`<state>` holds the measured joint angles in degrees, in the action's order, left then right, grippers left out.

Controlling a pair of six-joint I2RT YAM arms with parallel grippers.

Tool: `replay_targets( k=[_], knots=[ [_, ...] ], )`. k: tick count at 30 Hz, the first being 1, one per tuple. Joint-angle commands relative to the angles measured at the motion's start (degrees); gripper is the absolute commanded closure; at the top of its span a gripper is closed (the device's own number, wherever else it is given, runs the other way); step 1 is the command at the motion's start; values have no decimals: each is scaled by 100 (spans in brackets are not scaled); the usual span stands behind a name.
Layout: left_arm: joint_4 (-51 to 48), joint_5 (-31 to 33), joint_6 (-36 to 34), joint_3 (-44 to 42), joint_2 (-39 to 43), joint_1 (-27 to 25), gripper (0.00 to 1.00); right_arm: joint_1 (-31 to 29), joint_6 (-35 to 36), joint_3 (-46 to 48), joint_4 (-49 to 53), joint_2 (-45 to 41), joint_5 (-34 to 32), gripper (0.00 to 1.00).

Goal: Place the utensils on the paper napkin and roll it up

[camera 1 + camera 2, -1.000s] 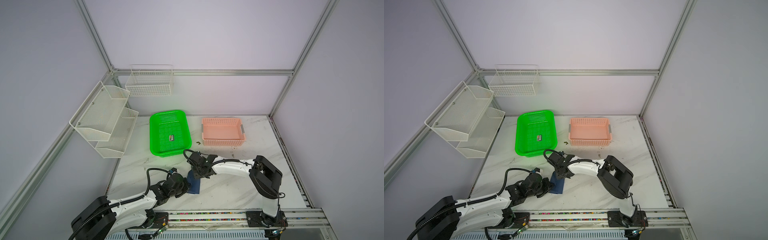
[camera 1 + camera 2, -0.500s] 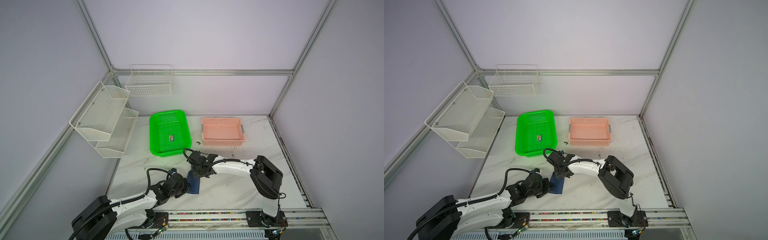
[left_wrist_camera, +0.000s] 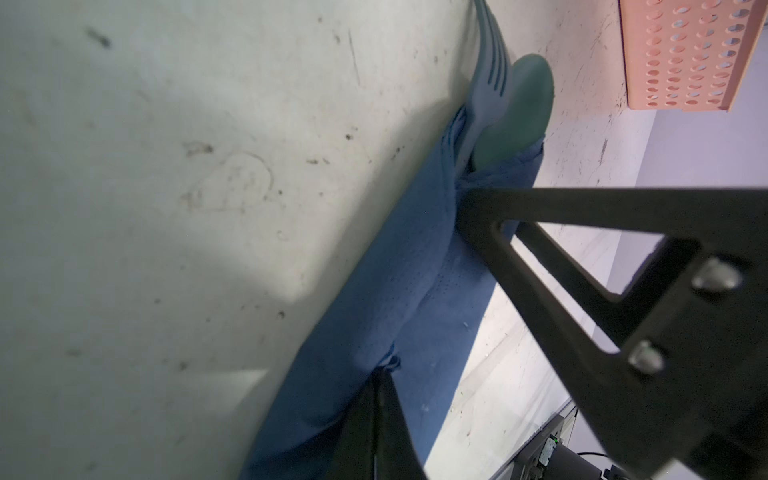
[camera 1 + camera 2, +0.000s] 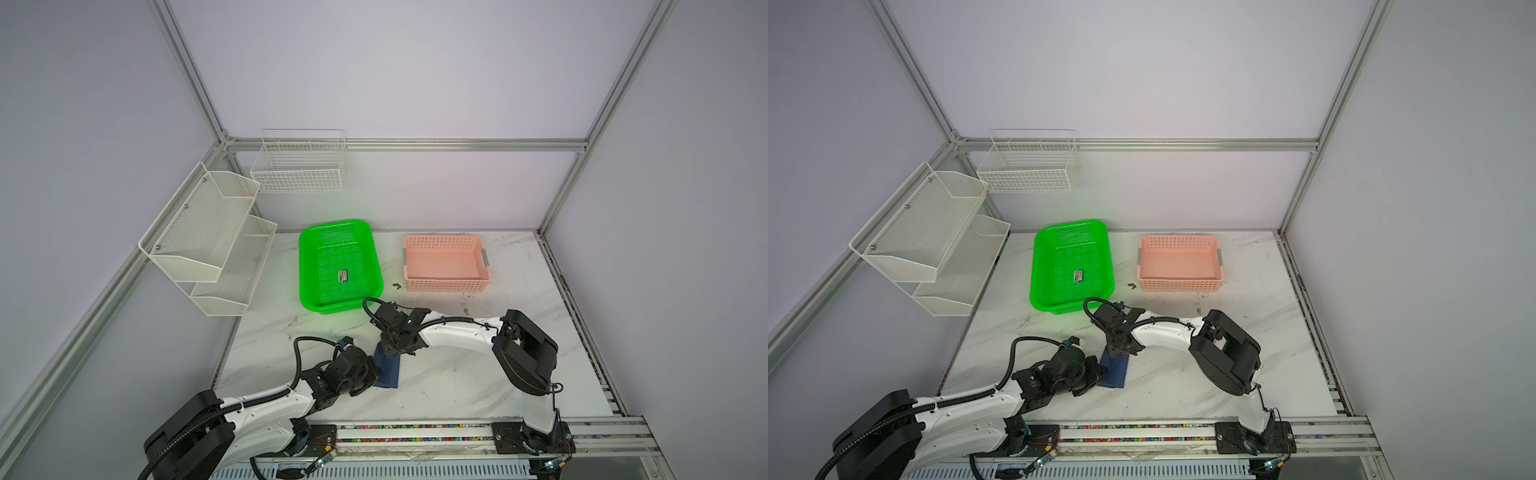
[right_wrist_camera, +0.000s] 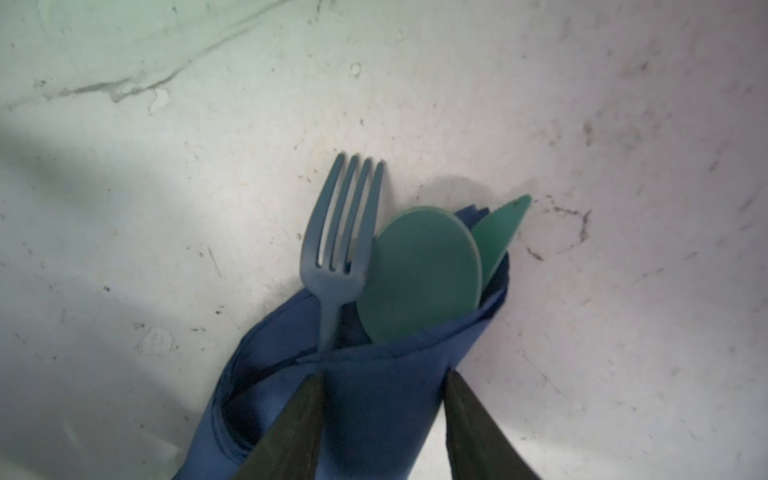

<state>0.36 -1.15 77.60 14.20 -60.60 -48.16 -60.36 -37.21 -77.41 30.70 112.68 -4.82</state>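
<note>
**Paper napkin** [image 4: 387, 369]: lower centre in both top views, wrapped around 3 utensils [image 3: 515, 108].
**Heads poking out:** fork [image 5: 340, 232], spoon [image 5: 419, 274], knife [image 5: 498, 232].
**Left gripper** [image 3: 378, 386]: clenched on a napkin fold.
**Right gripper** [image 5: 384, 376]: jaws apart, tips resting on the roll.
**Done, by your likely reckoning:** loading, and most of the rolling.
**Left for you:** the wrap gapes loosely, so tighten it, then let go.

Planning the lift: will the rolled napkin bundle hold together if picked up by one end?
Likely floppy: the paper napkin is thin and loosely wrapped, with open folds gaping. The fork and spoon look smooth and stiff and stick out of one end, so they could slide out if tilted. The whole bundle is probably light.
</note>
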Motion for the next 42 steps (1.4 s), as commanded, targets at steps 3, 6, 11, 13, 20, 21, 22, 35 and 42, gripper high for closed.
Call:
replay_targets(
  k=[3,6,11,13,20,21,22,35,42],
  knots=[
    [84,71,96,105,-28,-27,100,-125,-74,-176,162,264,-51,52],
    [85,75,97,92,-5,-27,100,-152,-91,-213,215,324,-123,52],
    [79,96,112,61,18,-27,100,-186,-87,-313,380,468,-251,52],
    [83,88,115,48,26,-29,100,-221,-84,-347,390,460,-257,50],
    [81,106,142,13,87,-27,100,-248,-96,-451,636,487,-533,60],
    [63,114,154,13,96,-31,100,-248,-109,-444,659,470,-566,62],
    [59,117,157,4,114,-31,100,-248,-119,-442,662,464,-580,65],
    [32,155,194,-22,162,-31,100,-265,-82,-548,775,278,-747,49],
    [9,159,202,-13,127,-29,100,-258,-302,-497,890,-22,-989,46]
  ],
)
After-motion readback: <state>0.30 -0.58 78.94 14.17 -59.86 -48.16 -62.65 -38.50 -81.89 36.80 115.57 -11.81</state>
